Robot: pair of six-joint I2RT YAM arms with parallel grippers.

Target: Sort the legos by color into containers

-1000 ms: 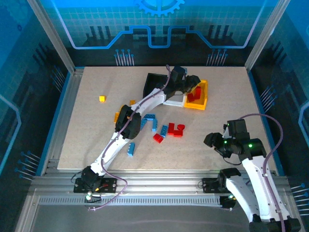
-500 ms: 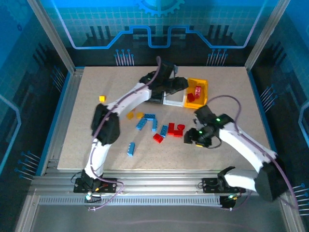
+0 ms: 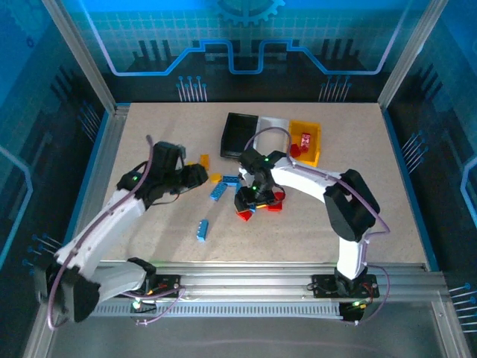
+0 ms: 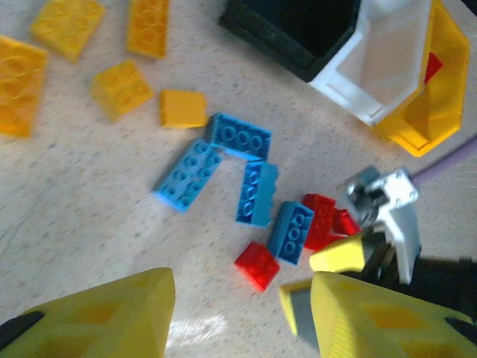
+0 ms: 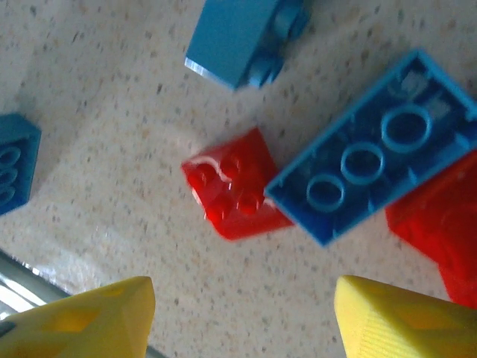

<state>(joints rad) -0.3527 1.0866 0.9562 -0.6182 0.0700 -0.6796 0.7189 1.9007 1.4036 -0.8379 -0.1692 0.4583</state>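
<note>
Above a red lego (image 5: 235, 195), right hand (image 5: 242, 302) gapes.

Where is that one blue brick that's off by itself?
In the top view, the blue brick lies alone left of centre, nearer the arm bases than the brick pile, down-left of the right gripper.
</note>
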